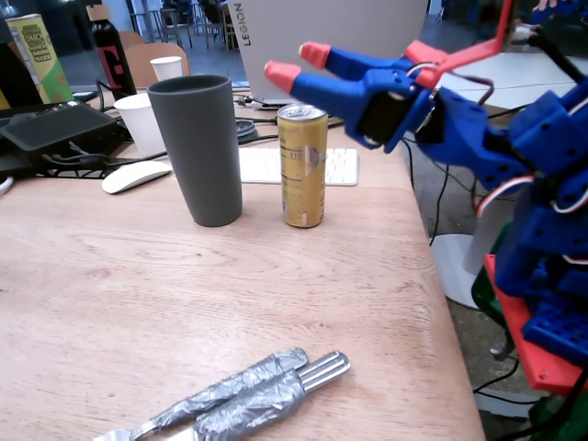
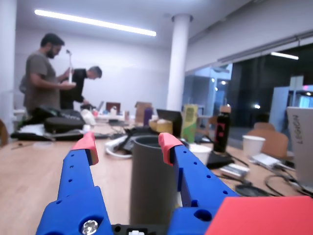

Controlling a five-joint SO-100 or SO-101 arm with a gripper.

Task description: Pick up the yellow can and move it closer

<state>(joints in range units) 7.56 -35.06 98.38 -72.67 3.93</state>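
The yellow can [image 1: 302,165] stands upright on the wooden table [image 1: 110,285], just right of a tall dark grey cup [image 1: 197,152]. My blue gripper [image 1: 298,64] with red fingertips hangs open in the air above the can's top, reaching in from the right, and holds nothing. In the wrist view the gripper [image 2: 127,145] is spread wide, and the grey cup [image 2: 151,181] shows between its fingers. The can does not show in the wrist view.
Foil-wrapped cutlery [image 1: 239,395] lies near the front edge. Behind the can are a white keyboard [image 1: 276,165], a mouse [image 1: 135,175], a paper cup [image 1: 142,124], a laptop [image 1: 322,37], a dark bottle [image 1: 110,55] and a yellow-green carton [image 1: 39,55]. The table's right edge [image 1: 441,303] is close.
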